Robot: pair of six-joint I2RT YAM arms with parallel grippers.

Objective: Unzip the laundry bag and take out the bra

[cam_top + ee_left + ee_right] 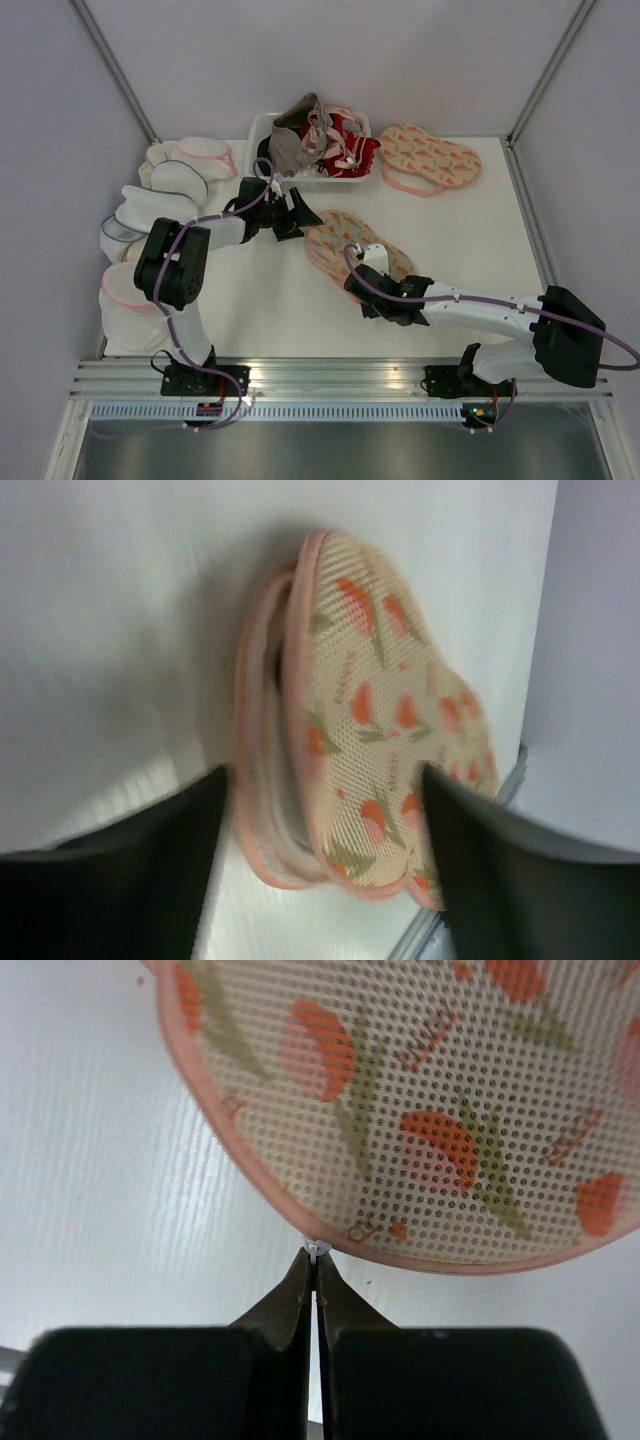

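1. White tabletop (260,300) boxed in by pale walls. Seen from overhead, the laundry bag (345,245) lies flat near the middle. A bin (258,135) of mixed garments sits at 12 o'clock, a second printed pouch (430,160) at 1 o'clock, and white mesh pouches (175,185) are stacked around 9 o'clock.
2. My right gripper (316,1270) is at the bag's 5 o'clock end. Its fingers are pressed together, and they pinch a small white zip tab (316,1249) right on the pink trim.
3. My left gripper (325,780) hovers off the bag's 10 o'clock end with its fingers spread and nothing between them. Its wrist camera looks along the bag.
4. From that camera, the long edge at 9 o'clock looks parted, with two pink rims apart and a dark sliver between them. The picture is soft, so I can't tell how far the zip has run.
5. I can't make out the bra, so I take it to be inside the bag.
6. My read is that the unzipping step is in hand, with removal not yet begun.
7. Next, I'd have the left gripper pin or grip the trim at its end to keep the bag from sliding. Then the right one should draw the tab along the seam, keeping low so the thin tab doesn't slip out.
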